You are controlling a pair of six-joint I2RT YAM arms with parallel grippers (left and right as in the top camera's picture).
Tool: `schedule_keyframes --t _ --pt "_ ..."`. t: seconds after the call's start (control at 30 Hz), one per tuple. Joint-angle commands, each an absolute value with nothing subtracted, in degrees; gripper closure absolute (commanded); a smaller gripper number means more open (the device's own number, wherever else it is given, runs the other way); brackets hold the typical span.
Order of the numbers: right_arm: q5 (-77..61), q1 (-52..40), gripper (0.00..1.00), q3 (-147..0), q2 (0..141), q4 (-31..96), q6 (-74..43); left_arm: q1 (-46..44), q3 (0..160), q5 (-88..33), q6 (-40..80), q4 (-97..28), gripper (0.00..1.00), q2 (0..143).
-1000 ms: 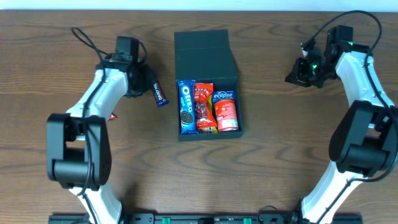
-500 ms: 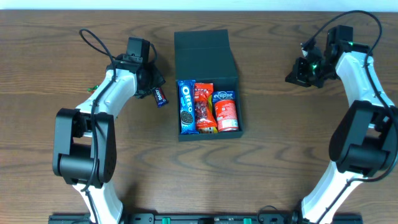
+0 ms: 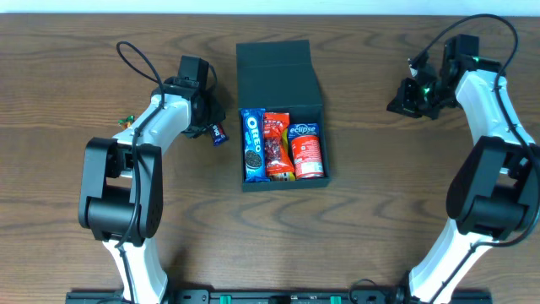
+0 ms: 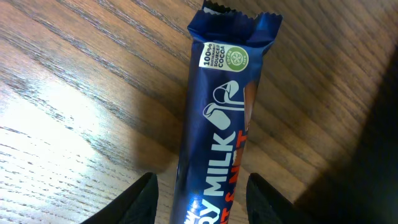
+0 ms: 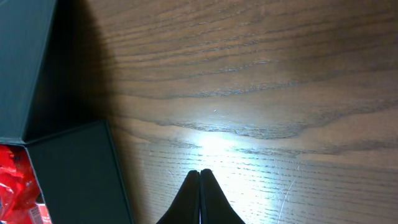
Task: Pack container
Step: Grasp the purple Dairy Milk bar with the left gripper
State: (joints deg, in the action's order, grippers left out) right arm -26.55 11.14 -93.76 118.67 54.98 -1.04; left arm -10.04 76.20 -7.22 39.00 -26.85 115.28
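Note:
The container is a dark square box at the table's centre, its flap lid open towards the back. It holds an Oreo pack, a red snack pack and a red Eclipse tub. A blue milk chocolate bar lies on the table left of the box. My left gripper is open over the bar's middle. In the left wrist view the bar lies between the two fingers, with a gap on each side. My right gripper is shut and empty, right of the box; it shows shut in the right wrist view.
A small green and red item lies on the wood at the far left. The right wrist view shows the box's lid and side at its left edge and bare wood elsewhere.
My left gripper has moved right, over the chocolate bar's middle. The bar has hardly shifted. The right arm has not moved.

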Motion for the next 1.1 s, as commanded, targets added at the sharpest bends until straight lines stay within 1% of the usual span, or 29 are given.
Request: schedule_keyframes --t 0.0,0.3,0.47,0.67,1.07 --pt "-27.2 11.2 0.98 -94.6 118.6 55.0 -1.7 -10.4 75.9 -7.1 38.5 -26.9 0.53 116.8" --pt "-27.2 11.2 0.98 -94.6 118.6 54.9 -1.7 -10.5 75.9 -7.1 37.2 -26.6 0.53 116.9" --pt "-27.2 11.2 0.98 -94.6 118.6 54.9 -1.7 -10.5 75.9 -7.1 36.8 -26.6 0.54 116.9" --pt "-27.2 11.2 0.98 -94.6 118.6 55.0 -1.7 -10.5 75.9 -7.1 35.9 -26.7 0.52 117.0" --pt "-27.2 11.2 0.98 -94.6 118.6 55.1 -1.7 -10.5 76.2 -7.7 35.7 -27.2 0.52 118.7"
